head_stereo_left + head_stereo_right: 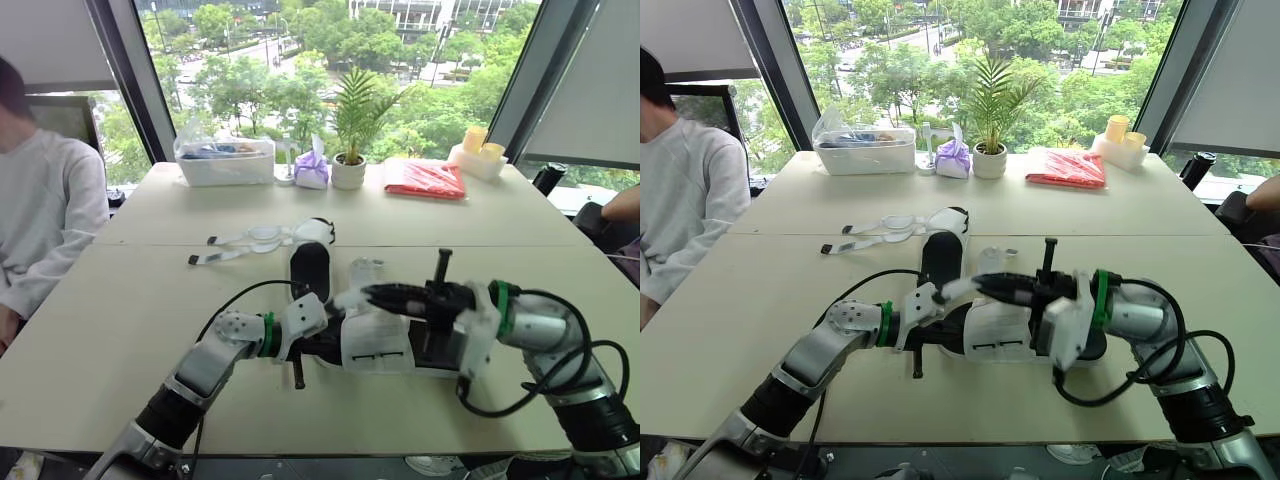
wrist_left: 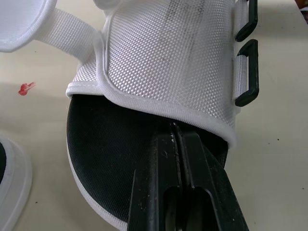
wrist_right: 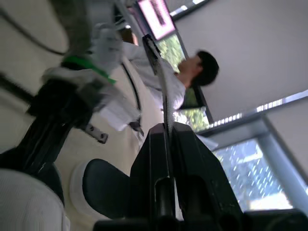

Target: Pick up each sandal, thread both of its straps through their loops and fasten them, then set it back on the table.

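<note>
My left gripper (image 2: 175, 139) has its jaws pressed together against the sandal (image 2: 163, 57), tips under its white edge; my right gripper (image 3: 167, 127) pinches its strap (image 3: 166, 103).

An office or meeting room — a long pale beige worktop (image 1: 150, 300) runs up to tall dark-framed windows (image 1: 420, 60) over trees and a street, with a small potted palm in a white pot (image 1: 350, 150), a clear plastic storage box (image 1: 225, 160) and a seated person in a white sweatshirt (image 1: 45, 220).

No lettering, label or number is legible on the sandal (image 1: 378, 345) or elsewhere.
</note>
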Robot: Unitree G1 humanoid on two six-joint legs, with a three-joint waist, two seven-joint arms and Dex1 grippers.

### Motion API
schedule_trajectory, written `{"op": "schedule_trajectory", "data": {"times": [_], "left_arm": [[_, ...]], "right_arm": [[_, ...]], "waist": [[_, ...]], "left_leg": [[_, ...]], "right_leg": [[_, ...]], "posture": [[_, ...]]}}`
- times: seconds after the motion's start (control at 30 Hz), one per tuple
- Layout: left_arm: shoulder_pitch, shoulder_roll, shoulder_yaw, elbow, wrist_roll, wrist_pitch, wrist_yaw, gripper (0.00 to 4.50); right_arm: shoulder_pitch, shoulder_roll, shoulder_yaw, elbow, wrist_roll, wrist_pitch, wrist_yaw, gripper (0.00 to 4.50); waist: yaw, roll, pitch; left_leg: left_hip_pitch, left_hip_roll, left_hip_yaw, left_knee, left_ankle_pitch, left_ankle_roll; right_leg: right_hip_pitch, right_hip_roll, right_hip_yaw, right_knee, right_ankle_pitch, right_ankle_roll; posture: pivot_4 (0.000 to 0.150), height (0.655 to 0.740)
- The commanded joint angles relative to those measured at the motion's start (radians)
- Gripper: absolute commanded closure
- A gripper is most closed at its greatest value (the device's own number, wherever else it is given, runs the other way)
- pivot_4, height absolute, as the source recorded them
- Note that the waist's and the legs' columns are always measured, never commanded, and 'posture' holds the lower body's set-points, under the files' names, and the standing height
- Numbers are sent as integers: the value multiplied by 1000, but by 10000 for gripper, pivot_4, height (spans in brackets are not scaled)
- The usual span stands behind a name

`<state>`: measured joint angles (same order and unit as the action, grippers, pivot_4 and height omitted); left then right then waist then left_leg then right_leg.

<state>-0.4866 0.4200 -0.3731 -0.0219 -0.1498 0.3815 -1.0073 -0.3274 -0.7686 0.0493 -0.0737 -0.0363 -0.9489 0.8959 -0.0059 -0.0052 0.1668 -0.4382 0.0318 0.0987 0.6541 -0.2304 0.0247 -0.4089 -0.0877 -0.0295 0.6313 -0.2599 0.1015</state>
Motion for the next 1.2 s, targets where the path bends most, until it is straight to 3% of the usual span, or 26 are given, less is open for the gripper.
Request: {"op": "schedule_trajectory", "data": {"times": [0.03,0.2,0.27,0.33,0.47,0.57,0.7,0.8,1.03,1.2], "left_arm": [[-5,1,-3,-2,-1,-5,-13,45000],[-18,-13,-2,15,1,-10,-12,45000],[-20,-22,4,20,-3,-11,-10,45000],[-20,-29,9,25,-9,-10,-10,45000],[-25,-37,14,36,-19,-7,-20,45000],[-47,-45,7,62,-14,-20,-30,45000],[-72,-47,-14,101,15,-53,-38,45000],[-84,-47,-32,124,41,-73,-42,45000],[-89,-66,-48,128,61,-81,-36,45000],[-90,-79,-50,127,69,-79,-31,45000]], "right_arm": [[34,-31,-15,3,-16,-103,-37,24454],[139,-61,-111,21,-67,-61,-115,527],[201,-90,-183,77,-87,12,-148,154],[254,-108,-238,86,-16,166,-162,154],[374,-191,-298,-205,518,879,-121,154],[489,-362,-404,-403,1051,1419,-156,154],[588,-484,-517,-450,1336,1750,-101,154],[634,-476,-511,-496,1371,1848,-92,154],[581,-262,-274,-566,1289,1867,-277,154],[515,-133,-193,-532,1301,1899,-391,154]], "waist": [[-3,0,0],[1,0,0],[10,0,0],[17,0,0],[18,0,0],[18,1,0],[22,-3,-1],[22,-3,-1],[20,-3,-2],[21,-3,-2]], "left_leg": [[0,0,0,0,0,0],[3,0,0,0,3,-5],[3,0,0,0,3,-5],[3,0,0,1,2,-4],[3,1,-1,2,0,0],[3,1,-2,2,-1,1],[4,0,-5,1,-1,1],[3,-1,-5,1,-2,3],[2,-2,-5,2,-3,4],[-4,-2,-6,8,-4,6]], "right_leg": [[0,0,0,0,0,0],[2,0,0,1,0,0],[3,0,0,0,0,0],[4,-1,0,0,-1,-2],[4,-2,1,1,-2,-4],[5,-7,0,1,-2,-5],[7,-8,-3,-1,-3,-7],[8,-10,-3,-3,-3,-7],[7,-9,-3,-3,-3,-7],[3,-8,-4,-2,-3,-7]], "posture": [[1500,7400],[1500,7400],[1500,7400],[1500,7400],[1500,7400],[1500,7400],[1500,7400],[1500,7400],[1500,7400],[1500,7400]]}}
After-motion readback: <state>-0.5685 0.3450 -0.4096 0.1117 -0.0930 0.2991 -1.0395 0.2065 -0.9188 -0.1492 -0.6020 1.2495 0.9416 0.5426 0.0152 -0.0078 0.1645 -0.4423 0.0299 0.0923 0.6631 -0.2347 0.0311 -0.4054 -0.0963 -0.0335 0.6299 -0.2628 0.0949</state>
